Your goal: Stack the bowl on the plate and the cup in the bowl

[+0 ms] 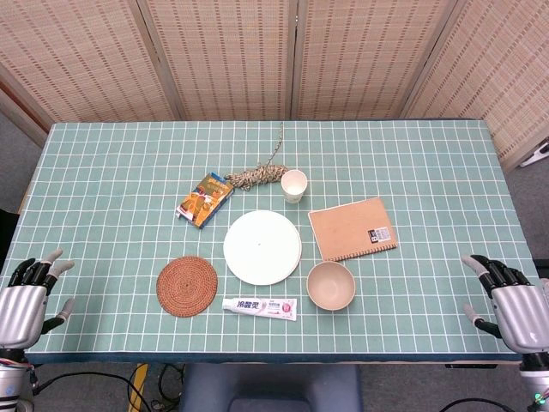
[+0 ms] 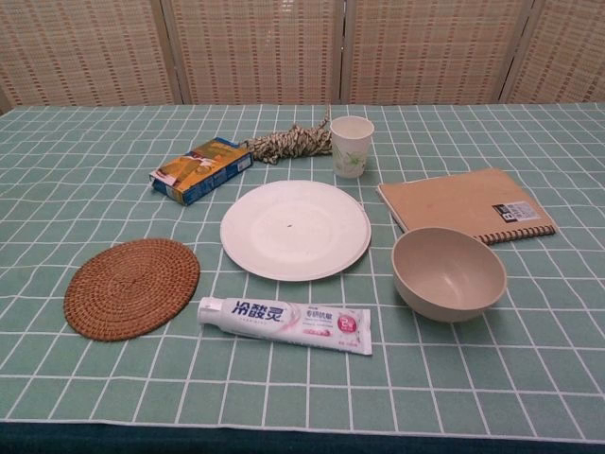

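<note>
A white plate (image 1: 262,247) (image 2: 295,229) lies flat in the middle of the checked table. To its right and nearer the front stands a beige bowl (image 1: 331,285) (image 2: 448,274), upright and holding nothing. A white paper cup (image 1: 293,185) (image 2: 351,146) stands upright behind the plate. My left hand (image 1: 27,300) hovers over the table's front left corner, fingers apart, holding nothing. At the front right corner my right hand (image 1: 512,302) is likewise spread and holds nothing. Both hands are far from the objects, and neither shows in the chest view.
A brown spiral notebook (image 1: 352,228) (image 2: 467,205) lies behind the bowl. A toothpaste tube (image 1: 260,307) (image 2: 285,323) lies in front of the plate, a woven coaster (image 1: 187,285) (image 2: 130,287) to its left. A snack box (image 1: 204,198) (image 2: 200,169) and a rope coil (image 1: 257,175) (image 2: 288,142) sit further back.
</note>
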Available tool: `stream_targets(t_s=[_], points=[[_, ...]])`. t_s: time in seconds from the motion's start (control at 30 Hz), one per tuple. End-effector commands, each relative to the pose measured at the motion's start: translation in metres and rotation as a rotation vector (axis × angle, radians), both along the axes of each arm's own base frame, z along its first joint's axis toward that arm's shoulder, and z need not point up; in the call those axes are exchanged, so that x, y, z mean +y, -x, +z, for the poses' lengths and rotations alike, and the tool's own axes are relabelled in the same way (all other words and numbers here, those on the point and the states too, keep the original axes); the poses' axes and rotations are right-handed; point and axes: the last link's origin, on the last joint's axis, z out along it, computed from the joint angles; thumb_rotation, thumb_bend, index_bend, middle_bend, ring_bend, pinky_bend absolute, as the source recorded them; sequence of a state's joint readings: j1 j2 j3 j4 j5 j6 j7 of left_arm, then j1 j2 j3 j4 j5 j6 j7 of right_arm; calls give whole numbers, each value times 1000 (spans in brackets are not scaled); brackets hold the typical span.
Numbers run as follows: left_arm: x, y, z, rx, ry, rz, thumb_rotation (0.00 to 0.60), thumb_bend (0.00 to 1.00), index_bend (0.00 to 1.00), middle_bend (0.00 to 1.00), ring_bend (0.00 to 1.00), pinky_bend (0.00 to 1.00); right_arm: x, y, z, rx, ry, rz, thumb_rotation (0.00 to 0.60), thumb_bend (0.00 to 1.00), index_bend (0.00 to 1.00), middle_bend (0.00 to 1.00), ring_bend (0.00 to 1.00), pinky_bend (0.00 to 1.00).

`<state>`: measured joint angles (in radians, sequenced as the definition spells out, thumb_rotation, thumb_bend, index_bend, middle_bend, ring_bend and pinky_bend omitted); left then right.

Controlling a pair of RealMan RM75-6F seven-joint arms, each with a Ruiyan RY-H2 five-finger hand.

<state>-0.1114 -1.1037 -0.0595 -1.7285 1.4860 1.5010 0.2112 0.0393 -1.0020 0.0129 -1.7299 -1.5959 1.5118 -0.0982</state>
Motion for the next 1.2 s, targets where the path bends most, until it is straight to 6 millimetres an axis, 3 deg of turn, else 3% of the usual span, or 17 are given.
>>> stream_targets(t_s=[0.03, 0.43, 0.67, 0.9, 1.2], points=[[0, 0, 0, 1, 0, -1, 600, 297, 242, 149, 215, 137, 1, 0, -1, -1, -3, 1, 600, 214, 177, 187, 199, 289], [0, 0, 1, -2, -8, -2, 600, 297, 242, 149, 215, 137, -1, -5, -3, -6, -17, 33, 600, 214, 178, 193, 200, 290], [-3, 2, 3, -3, -14, 6, 600, 297, 243, 149, 215, 136, -12, -18, -17, 8, -103, 102, 600, 214, 179, 200, 200, 289], [-6, 2, 6, -10, -22, 11, 600, 297, 243, 149, 215, 135, -38, -39, -49, 39, -267, 208, 600, 214, 311, 200, 195, 289], [-11, 8, 9, -13, -33, 34, 600, 298, 244, 149, 215, 134, -66, -54, -97, 122, -402, 324, 600, 214, 324, 196, 131, 289]])
